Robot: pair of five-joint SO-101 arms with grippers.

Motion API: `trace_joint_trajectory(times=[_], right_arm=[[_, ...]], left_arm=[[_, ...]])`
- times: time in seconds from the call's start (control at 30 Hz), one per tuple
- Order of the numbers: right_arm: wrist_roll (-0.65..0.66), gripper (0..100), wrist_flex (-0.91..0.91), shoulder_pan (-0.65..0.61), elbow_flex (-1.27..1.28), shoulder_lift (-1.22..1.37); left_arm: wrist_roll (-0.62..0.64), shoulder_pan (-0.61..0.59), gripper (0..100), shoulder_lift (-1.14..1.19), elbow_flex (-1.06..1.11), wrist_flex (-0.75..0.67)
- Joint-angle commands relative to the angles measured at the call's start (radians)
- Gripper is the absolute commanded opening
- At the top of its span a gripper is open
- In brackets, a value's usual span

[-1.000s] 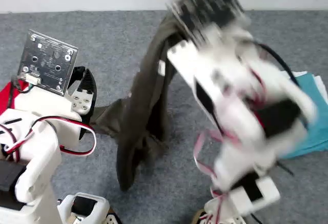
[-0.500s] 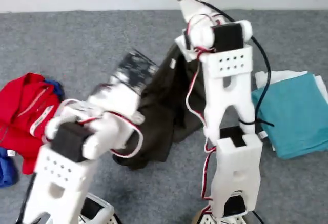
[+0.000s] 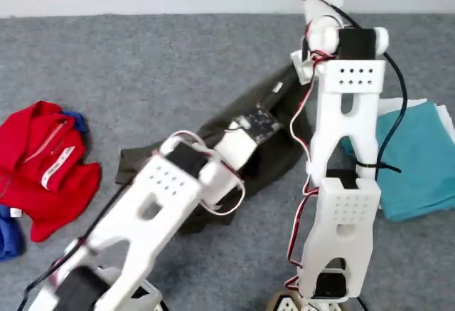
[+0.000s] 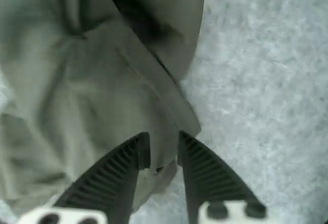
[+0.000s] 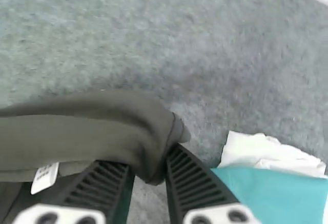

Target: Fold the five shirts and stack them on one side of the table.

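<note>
Flattening of the dark olive shirt (image 3: 281,147) seems to be the step in hand. It lies stretched across the middle of the grey table (image 3: 142,55), between the red shirt (image 3: 43,161) and the folded teal shirt (image 3: 419,161). The left gripper (image 4: 163,143) hovers over its edge with opening jaws, and the right gripper (image 5: 151,165) clamps a fold near the teal one. Next, I judge, both must lay it flat before folding.

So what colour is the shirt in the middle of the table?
The shirt is plain dark olive; the high view shows it best.
</note>
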Motion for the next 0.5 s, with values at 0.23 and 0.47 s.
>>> trace_joint_trajectory(times=[0.23,0.47], right_arm=[[-0.003,0.9,0.035,0.064,-0.009,0.050],[-0.003,0.9,0.035,0.073,-0.009,0.050]], left_arm=[[0.008,0.121,11,0.322,-0.168,0.068],[0.000,0.100,11,0.354,-0.196,0.109]])
